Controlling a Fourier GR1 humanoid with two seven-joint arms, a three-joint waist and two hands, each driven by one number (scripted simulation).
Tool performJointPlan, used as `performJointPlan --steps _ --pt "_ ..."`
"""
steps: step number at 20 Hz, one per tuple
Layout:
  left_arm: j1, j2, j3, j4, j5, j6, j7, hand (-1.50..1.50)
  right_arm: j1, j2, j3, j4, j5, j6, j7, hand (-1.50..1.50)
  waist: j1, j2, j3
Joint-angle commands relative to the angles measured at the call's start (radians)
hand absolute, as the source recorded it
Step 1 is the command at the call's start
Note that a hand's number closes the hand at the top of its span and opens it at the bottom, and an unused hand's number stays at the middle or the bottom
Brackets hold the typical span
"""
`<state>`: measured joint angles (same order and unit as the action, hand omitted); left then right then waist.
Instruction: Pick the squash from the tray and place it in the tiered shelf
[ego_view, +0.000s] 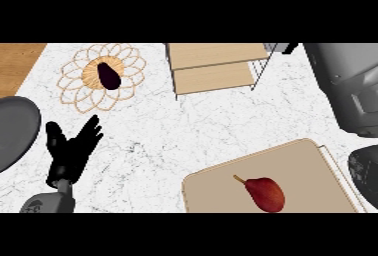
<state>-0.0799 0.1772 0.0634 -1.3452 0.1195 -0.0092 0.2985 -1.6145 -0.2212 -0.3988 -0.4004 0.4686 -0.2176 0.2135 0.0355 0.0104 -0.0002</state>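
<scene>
1. Left hand (72, 145) rests at the left side of the counter (192, 120), fingers spread apart and pointing up, holding nothing. No right hand shows, so nobody can tell what it is doing.
2. The red squash (266, 193) lies on the tan tray (295, 160) near the bottom edge, far from the left hand.
3. The squash looks round and smooth. It could roll away if fingers bump its side first.
4. The tiered shelf (214, 65) stands at the top, well apart from the tray. That is a long way to carry.
5. A dark fruit (109, 76) sits on a woven mat (81, 92). Grabbing it would be a mix-up.
</scene>
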Motion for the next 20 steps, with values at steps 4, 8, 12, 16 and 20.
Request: performJointPlan --steps 4,8,12,16,20 --pt "-0.028 0.008 0.020 0.027 0.002 0.007 0.015 0.00 -0.003 -0.080 -0.088 -0.015 -0.067 -0.101 0.001 -1.50 -0.012 -0.001 -0.001" --pt "0.041 0.009 0.017 -0.034 0.018 -0.014 0.007 0.00 0.048 -0.160 -0.079 -0.009 -0.032 -0.168 0.006 -1.50 -0.013 -0.005 0.000" --pt "0.006 0.021 0.042 0.056 0.013 -0.024 -0.037 0.00 0.058 -0.207 -0.134 -0.037 -0.084 -0.202 0.010 -1.50 -0.023 -0.003 0.000" --pt "0.020 -0.019 -0.008 0.012 -0.029 0.016 -0.014 0.00 0.087 -0.319 -0.173 -0.034 -0.131 -0.116 0.037 -1.50 -0.024 -0.006 0.001" --pt "0.031 0.041 0.053 -0.015 0.039 -0.046 0.018 0.00 0.172 -0.375 -0.192 -0.063 -0.182 -0.015 0.010 -1.50 -0.026 -0.009 0.001"
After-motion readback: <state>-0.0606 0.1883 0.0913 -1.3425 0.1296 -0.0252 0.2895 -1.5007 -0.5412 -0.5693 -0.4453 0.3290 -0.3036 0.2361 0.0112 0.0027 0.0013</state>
